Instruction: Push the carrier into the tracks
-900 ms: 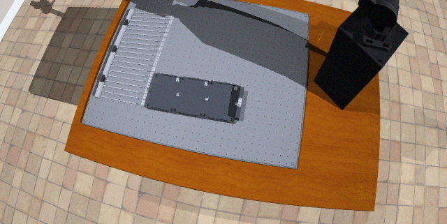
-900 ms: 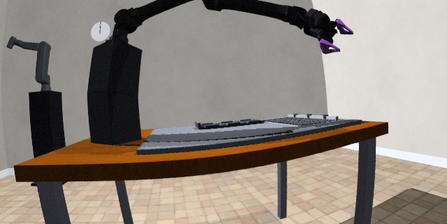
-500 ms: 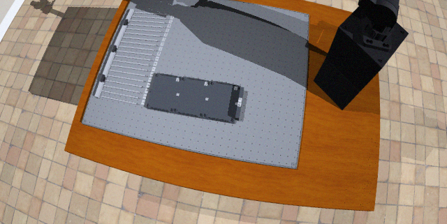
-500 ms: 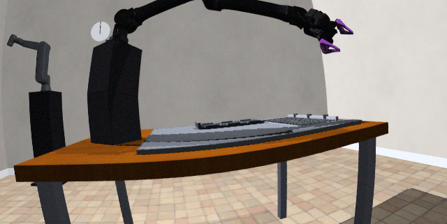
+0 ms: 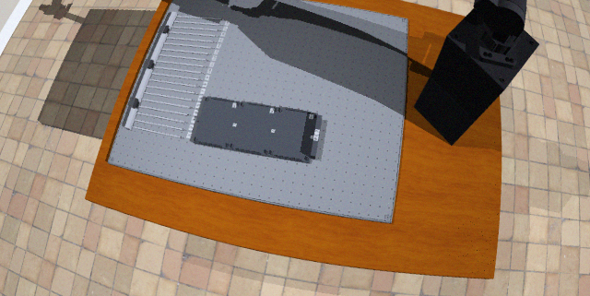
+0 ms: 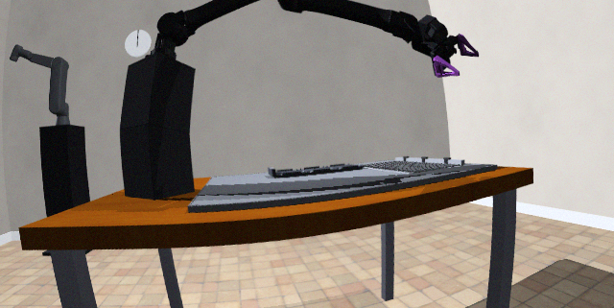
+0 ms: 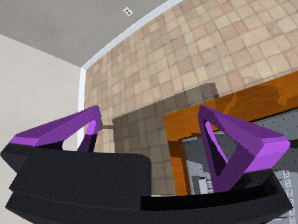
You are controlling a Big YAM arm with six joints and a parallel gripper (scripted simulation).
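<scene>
Top view, carrier PC7 (image 5: 256, 127) before rails (image 5: 177, 76), nothing between.

Bright, even light; the arm's long shadow (image 5: 323, 47) crosses the board toward ten o'clock. Sharp pictures, with straight edges bowing at the borders.

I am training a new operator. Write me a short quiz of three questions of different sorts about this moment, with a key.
1. True or false: the gripper is closed on the handle of the carrier.
2. Where does the carrier lie? A) fully inside the rails, against the stop bar; B) on the grey plate in front of the rails; C) on the floor.
3. Fill in: in the exterior view the arm is stretched out ____ above the table.

Key: 1 false, it is open and empty, high in the air; 2 B; 3 high.
</scene>
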